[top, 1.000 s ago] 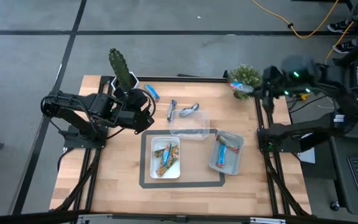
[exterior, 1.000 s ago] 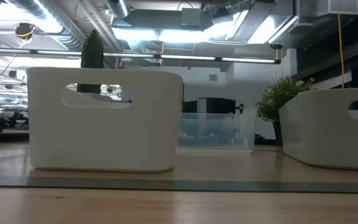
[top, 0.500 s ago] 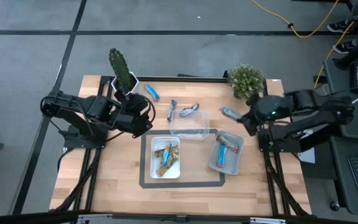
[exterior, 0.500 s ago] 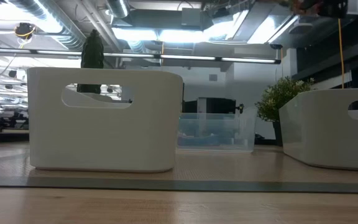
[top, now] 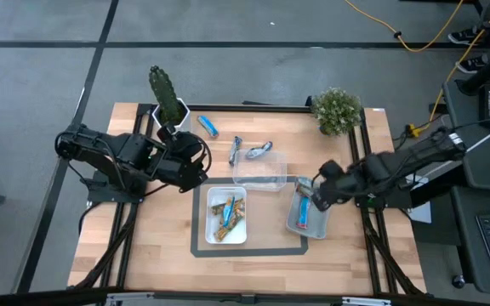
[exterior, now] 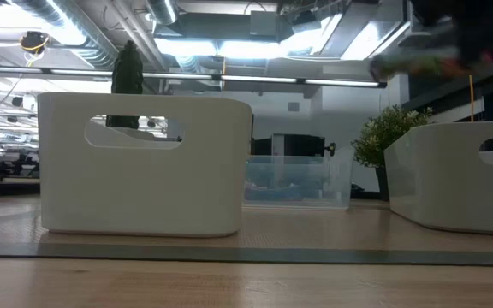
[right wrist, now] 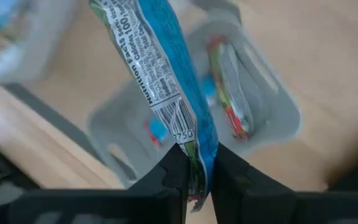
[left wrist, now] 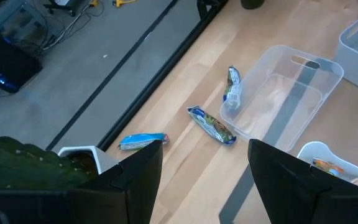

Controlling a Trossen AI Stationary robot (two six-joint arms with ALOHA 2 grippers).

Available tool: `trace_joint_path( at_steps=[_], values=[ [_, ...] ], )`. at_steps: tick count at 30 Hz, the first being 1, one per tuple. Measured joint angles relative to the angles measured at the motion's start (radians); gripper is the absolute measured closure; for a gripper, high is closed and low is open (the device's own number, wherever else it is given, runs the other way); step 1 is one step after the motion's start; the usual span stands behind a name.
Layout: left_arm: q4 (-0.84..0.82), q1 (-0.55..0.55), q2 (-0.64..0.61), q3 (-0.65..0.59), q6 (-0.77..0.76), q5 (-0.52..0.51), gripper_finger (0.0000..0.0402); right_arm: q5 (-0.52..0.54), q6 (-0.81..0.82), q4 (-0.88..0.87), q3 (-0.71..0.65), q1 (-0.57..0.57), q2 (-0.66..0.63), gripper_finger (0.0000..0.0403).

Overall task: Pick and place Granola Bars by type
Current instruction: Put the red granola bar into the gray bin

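Currently your right gripper (right wrist: 194,180), clamped on a blue-wrapped granola bar (right wrist: 160,81), hangs over the grey tray (top: 320,225); next, release it there; left gripper (left wrist: 204,180) waits, jaws apart.

Grey concrete floor (top: 49,76) crossed by dark tape lines, yellow cable (top: 415,38) trailing across it, exposed ceiling ducts (exterior: 101,34) and bright strip lights (exterior: 255,82) overhead, light wooden tabletop (top: 160,229) with black frame
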Motion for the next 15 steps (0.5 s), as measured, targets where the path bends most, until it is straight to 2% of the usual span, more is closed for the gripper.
trace_joint_path(
  at_steps=[6,15],
  values=[
    [-0.013,-0.011,0.000,0.000,0.000,-0.010,0.0173,-0.124,0.084,0.011,-0.082,0.100,0.041,0.0353],
    [-0.018,-0.011,0.000,0.000,0.024,-0.009,0.0173,-0.136,0.158,0.030,-0.080,0.119,0.047,0.0352]
  ],
)
